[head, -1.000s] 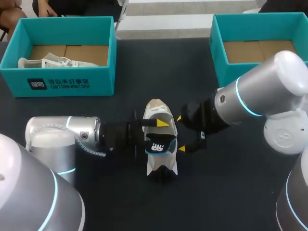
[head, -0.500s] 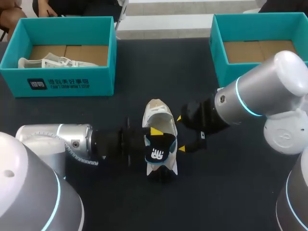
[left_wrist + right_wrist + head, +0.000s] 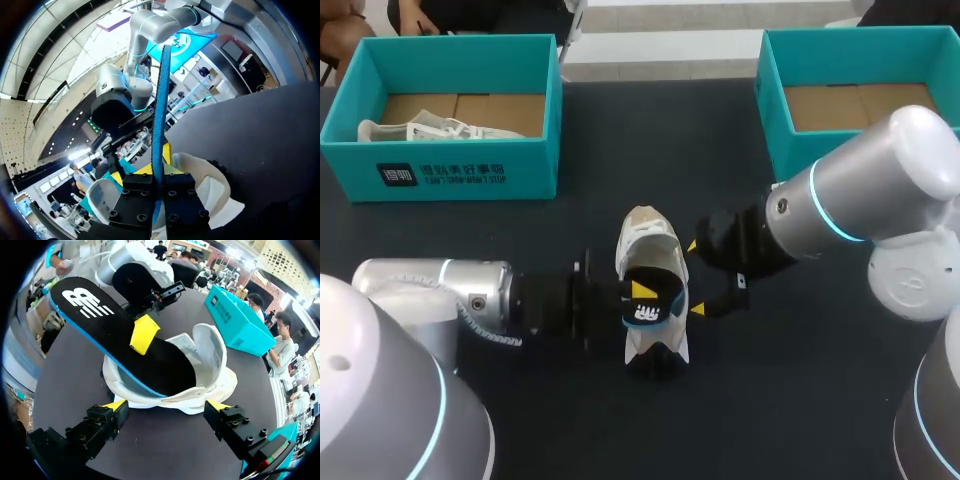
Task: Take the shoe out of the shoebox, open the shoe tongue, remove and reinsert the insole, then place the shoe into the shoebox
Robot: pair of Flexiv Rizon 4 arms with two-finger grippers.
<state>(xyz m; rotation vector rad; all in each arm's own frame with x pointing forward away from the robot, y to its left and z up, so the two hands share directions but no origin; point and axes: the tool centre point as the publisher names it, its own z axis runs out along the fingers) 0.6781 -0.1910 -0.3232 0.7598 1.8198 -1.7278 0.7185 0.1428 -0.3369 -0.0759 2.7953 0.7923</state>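
White low-top fabric shoe [image 3: 650, 250] lies at centre of black table [image 3: 800, 400]; left gripper [image 3: 642, 292] pinches black, blue-edged foam insole [image 3: 645, 312], one end inside shoe, printed end raised toward 6 o'clock; right gripper [image 3: 695, 278] spread, just beside shoe's 3 o'clock flank.

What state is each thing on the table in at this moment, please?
Shoe: upright, opening spread wide.
Insole: partly in shoe, one end raised out.
Left end effector: shut on insole.
Right end effector: open, beside shoe.
Left shoebox: open, holding another shoe.
Right shoebox: open.
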